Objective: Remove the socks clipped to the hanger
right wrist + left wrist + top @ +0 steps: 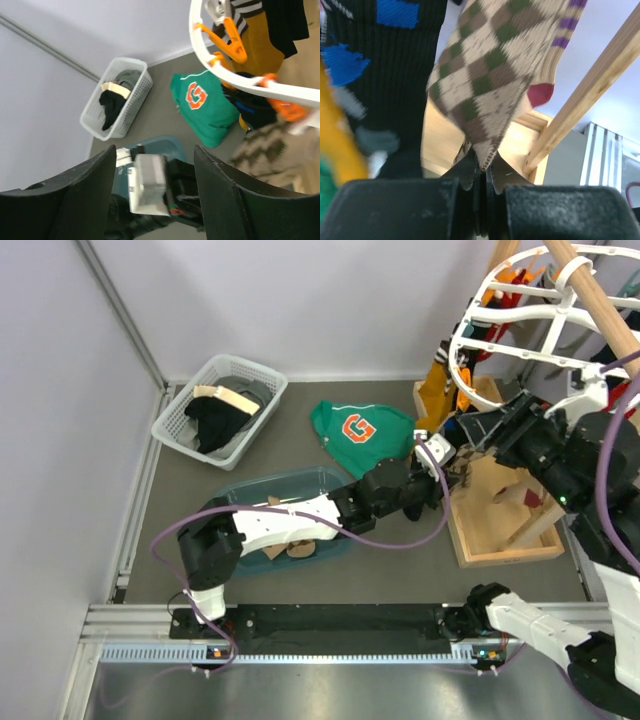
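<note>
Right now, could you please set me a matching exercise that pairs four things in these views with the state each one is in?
Things:
1. left hand
2. right hand
3. green sweatshirt
4. white basket

States:
A. lying spread out flat
B. open, holding nothing
C. holding dark clothes
D. shut on the tip of the argyle sock

Pairs: 1-D, 2-B, 3-A, 4-C.
</note>
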Controlling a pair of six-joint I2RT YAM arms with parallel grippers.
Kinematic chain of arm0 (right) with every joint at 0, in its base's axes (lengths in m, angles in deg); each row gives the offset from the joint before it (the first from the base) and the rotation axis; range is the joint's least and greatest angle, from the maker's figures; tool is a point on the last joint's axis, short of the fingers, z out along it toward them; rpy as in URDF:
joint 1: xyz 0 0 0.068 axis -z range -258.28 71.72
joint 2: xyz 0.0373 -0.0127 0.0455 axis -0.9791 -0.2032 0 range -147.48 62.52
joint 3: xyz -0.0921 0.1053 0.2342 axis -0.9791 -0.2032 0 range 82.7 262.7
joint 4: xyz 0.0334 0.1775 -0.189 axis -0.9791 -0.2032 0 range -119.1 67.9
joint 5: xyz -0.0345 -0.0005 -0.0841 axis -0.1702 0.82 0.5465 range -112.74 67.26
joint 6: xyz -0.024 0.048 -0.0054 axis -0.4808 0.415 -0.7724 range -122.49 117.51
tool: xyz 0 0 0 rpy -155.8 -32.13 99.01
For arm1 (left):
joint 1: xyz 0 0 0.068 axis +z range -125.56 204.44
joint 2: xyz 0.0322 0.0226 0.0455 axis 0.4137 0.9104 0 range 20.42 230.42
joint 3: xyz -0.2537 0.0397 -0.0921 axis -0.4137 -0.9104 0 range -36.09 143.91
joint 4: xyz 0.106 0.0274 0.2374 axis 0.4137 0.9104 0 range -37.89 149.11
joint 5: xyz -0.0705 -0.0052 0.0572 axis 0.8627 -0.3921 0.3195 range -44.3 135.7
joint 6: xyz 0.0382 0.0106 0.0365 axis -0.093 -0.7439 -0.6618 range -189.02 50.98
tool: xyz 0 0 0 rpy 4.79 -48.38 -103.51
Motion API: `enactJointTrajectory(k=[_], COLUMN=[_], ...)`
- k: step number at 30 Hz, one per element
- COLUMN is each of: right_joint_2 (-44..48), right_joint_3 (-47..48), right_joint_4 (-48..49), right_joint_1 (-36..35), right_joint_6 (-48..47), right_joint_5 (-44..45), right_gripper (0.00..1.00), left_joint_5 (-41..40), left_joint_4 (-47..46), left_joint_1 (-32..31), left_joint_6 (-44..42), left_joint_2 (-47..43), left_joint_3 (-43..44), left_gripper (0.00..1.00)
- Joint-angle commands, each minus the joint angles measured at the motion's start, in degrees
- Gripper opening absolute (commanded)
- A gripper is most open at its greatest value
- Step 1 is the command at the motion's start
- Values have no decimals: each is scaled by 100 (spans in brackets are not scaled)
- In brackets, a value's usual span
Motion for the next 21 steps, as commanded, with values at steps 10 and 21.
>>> enactJointTrajectory(k=[10,21], right_joint_2=[-380,-573], right_joint_3=[981,549], right_joint_4=[-1802,-1213], right_joint_1=[-22,-22], right_joint_6=[-380,508], right_joint_5=[1794,2181], right_gripper=[56,50], left_joint_5=[-1226,-1604], left_joint_4=[-350,-553], left_joint_1=[-557,-812], left_joint_6=[-815,-1114], left_joint_2=[-725,-901], left_joint_3=[-290,-624], left_gripper=[0,0])
